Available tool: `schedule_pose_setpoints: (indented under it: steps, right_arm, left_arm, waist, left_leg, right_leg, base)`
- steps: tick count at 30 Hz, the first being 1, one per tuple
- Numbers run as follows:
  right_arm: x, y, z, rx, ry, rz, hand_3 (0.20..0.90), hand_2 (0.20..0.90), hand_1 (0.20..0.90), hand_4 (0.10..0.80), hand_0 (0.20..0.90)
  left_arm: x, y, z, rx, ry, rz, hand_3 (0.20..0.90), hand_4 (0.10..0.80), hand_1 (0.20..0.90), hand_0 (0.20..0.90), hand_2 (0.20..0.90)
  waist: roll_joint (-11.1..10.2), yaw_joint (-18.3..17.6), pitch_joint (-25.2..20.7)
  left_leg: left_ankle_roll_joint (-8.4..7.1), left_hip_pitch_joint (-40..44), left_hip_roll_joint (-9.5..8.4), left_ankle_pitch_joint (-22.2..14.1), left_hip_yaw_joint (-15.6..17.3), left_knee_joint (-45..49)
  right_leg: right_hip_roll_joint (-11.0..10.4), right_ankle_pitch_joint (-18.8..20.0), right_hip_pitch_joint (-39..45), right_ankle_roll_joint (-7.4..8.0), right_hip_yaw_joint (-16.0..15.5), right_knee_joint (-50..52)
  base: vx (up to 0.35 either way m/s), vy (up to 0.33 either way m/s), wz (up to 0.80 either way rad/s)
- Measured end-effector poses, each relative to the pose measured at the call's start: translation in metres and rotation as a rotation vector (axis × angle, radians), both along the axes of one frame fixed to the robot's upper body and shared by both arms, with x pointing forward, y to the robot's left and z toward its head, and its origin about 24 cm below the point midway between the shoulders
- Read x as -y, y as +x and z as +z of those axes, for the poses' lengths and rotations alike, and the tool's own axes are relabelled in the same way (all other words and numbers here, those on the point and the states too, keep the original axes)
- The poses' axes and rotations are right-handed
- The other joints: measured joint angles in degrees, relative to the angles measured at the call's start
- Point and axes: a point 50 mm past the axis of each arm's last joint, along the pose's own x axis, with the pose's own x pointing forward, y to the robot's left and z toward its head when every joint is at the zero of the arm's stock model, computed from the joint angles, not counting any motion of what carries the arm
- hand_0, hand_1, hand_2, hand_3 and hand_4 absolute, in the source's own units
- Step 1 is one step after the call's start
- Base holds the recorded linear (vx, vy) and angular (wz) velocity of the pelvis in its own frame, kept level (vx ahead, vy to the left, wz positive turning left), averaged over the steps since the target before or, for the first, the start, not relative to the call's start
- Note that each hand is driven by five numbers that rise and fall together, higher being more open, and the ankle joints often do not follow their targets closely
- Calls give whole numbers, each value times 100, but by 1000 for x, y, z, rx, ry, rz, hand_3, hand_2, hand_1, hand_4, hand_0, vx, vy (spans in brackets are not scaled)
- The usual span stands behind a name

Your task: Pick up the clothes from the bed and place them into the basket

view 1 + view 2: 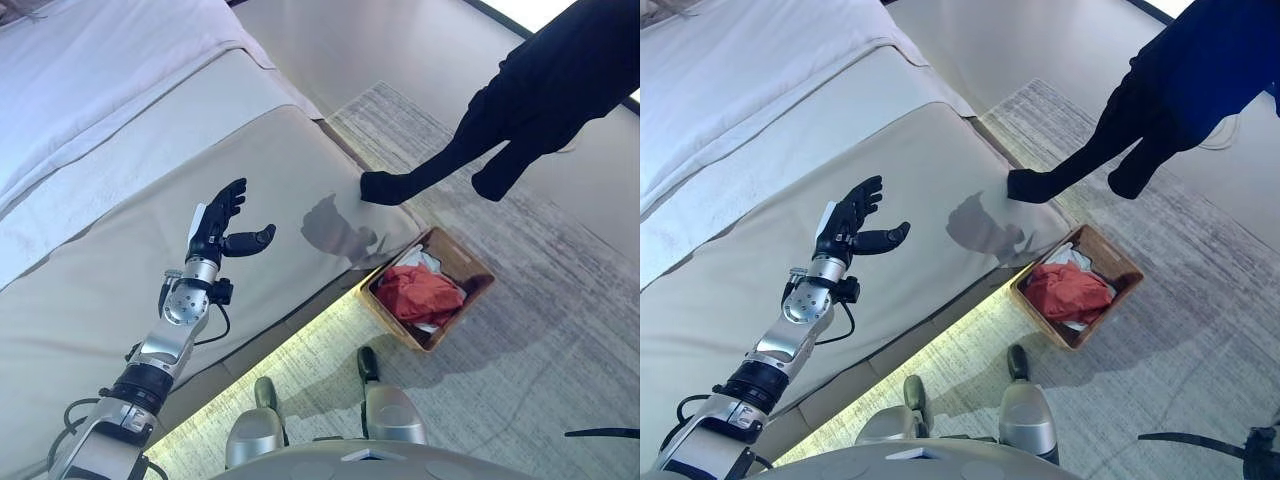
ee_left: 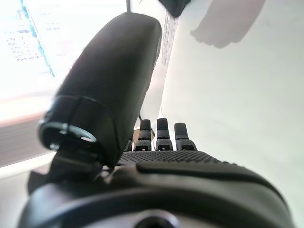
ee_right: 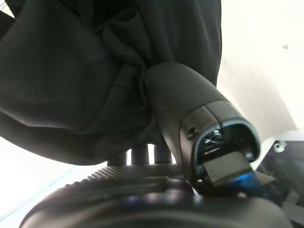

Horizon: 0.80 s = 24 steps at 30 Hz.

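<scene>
While a black garment (image 1: 540,90) was held up in the air at the upper right of the head views, its two hanging ends were seen to dangle above the grey rug (image 1: 560,300), the lower end reaching down close to the corner of the bed (image 1: 120,200). In the right wrist view the right robot hand (image 3: 190,123) was shown clamped on that dark cloth (image 3: 85,71), with the thumb pressed into bunched folds and the fabric draped over the fingers. The right robot hand itself was not made out in the head views, being covered by the garment.

A wooden basket (image 1: 475,268) was seen on the rug just beside the foot of the bed, below the hanging garment. A red piece of clothing (image 1: 418,293) was already lying inside it, with a little white cloth (image 1: 428,258) showing at its edge.

The left robot hand (image 1: 215,232) was held over the beige bed cover, well apart from the basket, with its fingers spread apart and straight and the thumb standing out to the side; nothing was held in it. In the left wrist view the fingertips (image 2: 162,130) were seen pointing out over the pale bed surface. White bedding (image 1: 100,60) was seen folded back farther up the bed.
</scene>
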Motion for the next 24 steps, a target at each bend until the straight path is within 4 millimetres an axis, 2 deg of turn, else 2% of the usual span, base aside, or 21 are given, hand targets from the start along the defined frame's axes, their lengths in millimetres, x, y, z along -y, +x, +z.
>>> schedule_pose_setpoints:
  steps: [6, 11, 13, 15, 18, 24]
  right_arm:
    - [5, -7, -7, 7, 33, 23, 200, 300, 300, 100, 300]
    - [9, -4, -27, -65, 41, 34, 200, 300, 300, 100, 300]
    - [7, -3, -41, -95, 53, 62, 200, 300, 300, 100, 300]
    - [-3, 4, -66, -141, 75, 125, 200, 300, 300, 100, 300]
    - [-19, 13, -117, -250, 129, 223, 200, 300, 300, 100, 300]
    - [-40, 7, -208, -454, 170, 307, 200, 300, 300, 100, 300]
  left_arm:
    - [4, 0, -1, -3, -15, -15, 900, 800, 900, 900, 900]
    - [5, 0, -2, -5, -17, -22, 900, 800, 900, 900, 900]
    - [5, 0, -2, -7, -16, -21, 900, 800, 900, 900, 900]
    - [4, -1, -6, -20, -17, -14, 900, 800, 900, 900, 900]
    - [6, -2, -13, -42, -13, -7, 900, 800, 900, 900, 900]
    - [8, -3, -14, -40, -1, 1, 900, 800, 900, 900, 900]
  waist:
    - [7, -145, -10]
    - [8, -165, -12]
    - [10, -159, -38]
    - [11, -171, -233]
    - [6, -185, -479]
    - [3, -186, -549]
  left_leg:
    - [0, -5, 0, -1, 88, -1]
    - [0, 2, 1, -1, 118, -1]
    - [0, -6, 4, -1, 119, -1]
    - [0, -96, 6, -1, 137, 0]
    - [0, -105, 19, -1, 137, 0]
    - [0, -106, 27, -1, 131, -2]
  right_leg:
    - [12, 47, -70, -6, 89, 0]
    - [19, 59, -83, -17, 131, 0]
    - [22, 59, -95, -18, 131, 0]
    - [27, 63, -197, -20, 141, 0]
    - [41, 64, -206, -21, 141, 0]
    - [45, 64, -199, -21, 139, 0]
  base:
    - [-11, 2, -8]
    - [0, 1, -3]
    - [0, 0, 0]
    - [-20, -14, -4]
    - [0, 0, 0]
    - [-5, -3, 0]
